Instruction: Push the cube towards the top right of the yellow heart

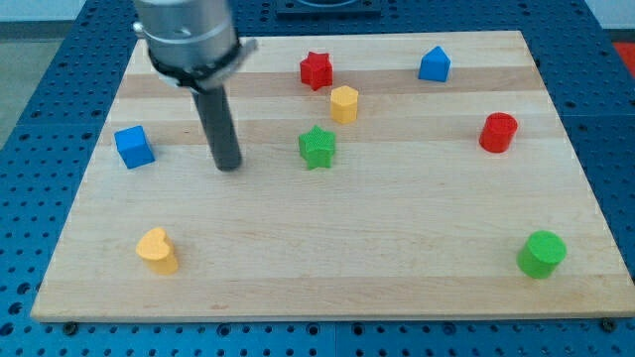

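Note:
A blue cube sits near the board's left edge. A yellow heart lies at the view's bottom left, below the cube. My tip rests on the board to the right of the blue cube, apart from it, and well above and right of the yellow heart.
A red star, a yellow hexagonal block and a green star cluster at top centre. A blue triangular block is at top right, a red cylinder at right, a green cylinder at bottom right.

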